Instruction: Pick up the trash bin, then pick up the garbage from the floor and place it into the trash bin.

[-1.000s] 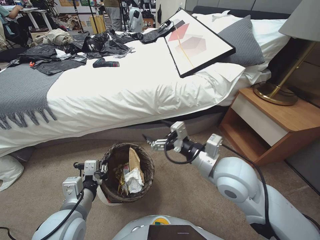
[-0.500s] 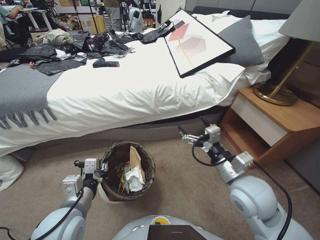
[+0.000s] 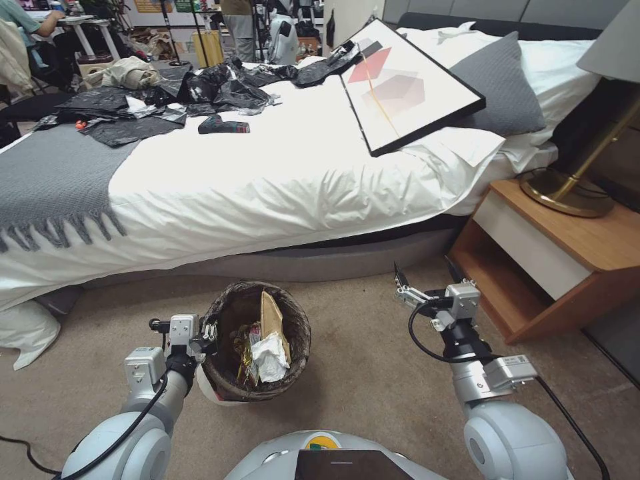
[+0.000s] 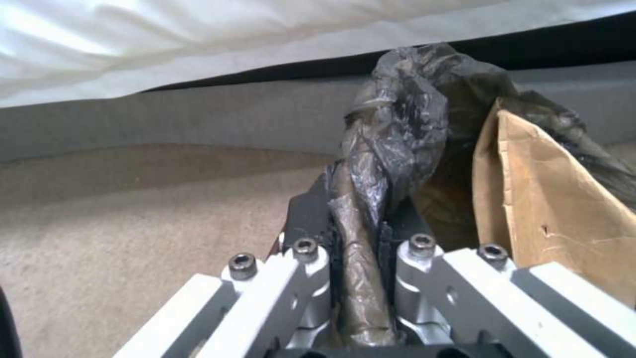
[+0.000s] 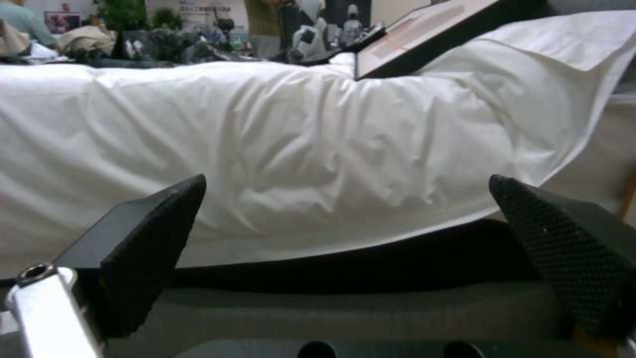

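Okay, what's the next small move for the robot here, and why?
Probably turn to scan for more litter: the right end effector is open and empty, the carpet ahead looks bare, and the left end effector grips the trash bin by its rim.

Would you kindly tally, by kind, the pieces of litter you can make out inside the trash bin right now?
Inside the small round white bin with the dark liner bag, rim pinched by the left gripper; right gripper open, empty:
Brown paper bag: 1
Crumpled white tissue: 1
Yellow snack wrappers: at least 1; exact number cannot be told
Total: at least 3
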Tool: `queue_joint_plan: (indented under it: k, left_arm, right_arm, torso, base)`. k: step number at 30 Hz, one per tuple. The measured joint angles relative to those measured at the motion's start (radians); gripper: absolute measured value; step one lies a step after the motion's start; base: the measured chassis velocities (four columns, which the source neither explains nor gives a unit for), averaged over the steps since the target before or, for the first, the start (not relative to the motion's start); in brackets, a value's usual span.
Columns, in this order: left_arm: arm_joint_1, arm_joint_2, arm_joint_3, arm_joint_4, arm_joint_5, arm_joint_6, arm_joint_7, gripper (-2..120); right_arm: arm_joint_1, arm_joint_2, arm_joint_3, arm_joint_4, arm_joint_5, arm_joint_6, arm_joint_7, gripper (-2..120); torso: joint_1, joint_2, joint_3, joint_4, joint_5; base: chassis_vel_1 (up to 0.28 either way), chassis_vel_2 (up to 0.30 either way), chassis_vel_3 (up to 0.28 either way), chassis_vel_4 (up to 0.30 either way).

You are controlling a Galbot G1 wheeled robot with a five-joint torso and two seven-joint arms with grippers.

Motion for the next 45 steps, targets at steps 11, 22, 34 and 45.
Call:
queue_joint_plan:
  k: [11, 22, 34, 45]
  left_arm:
    - [-0.008, -0.019, -0.002, 0.0, 0.015, 0.0, 0.009, 7]
    - [-0.009, -0.03, -0.002, 0.0, 0.032, 0.005, 0.011, 7]
    - [-0.004, -0.03, -0.001, 0.0, 0.03, 0.006, 0.013, 7]
    - [0.006, -0.031, -0.002, 0.0, 0.03, 0.006, 0.014, 7]
  right_arm:
    - [-0.006, 0.004, 0.0, 0.003, 0.008, -0.002, 0.002, 100]
    - [-0.008, 0.011, -0.003, 0.0, 0.011, -0.024, 0.029, 100]
    - [-0.011, 0.013, 0.006, -0.007, 0.011, -0.013, 0.028, 100]
    - [-0.015, 0.012, 0.0, -0.013, 0.011, -0.007, 0.028, 100]
  torso:
    - [0.0, 0.0, 0.0, -0.0001, 0.0001]
    - [0.0, 0.0, 0.0, -0.0001, 0.0001]
    - [0.0, 0.0, 0.0, -0.0001, 0.0001]
    - [0.0, 0.0, 0.0, -0.0002, 0.0001]
  base:
    - [0.055, 0.059, 0.057, 0.057]
    - [0.066, 0.057, 0.065, 0.069]
    - [0.071, 0.071, 0.07, 0.068]
    - [0.076, 0.076, 0.068, 0.077]
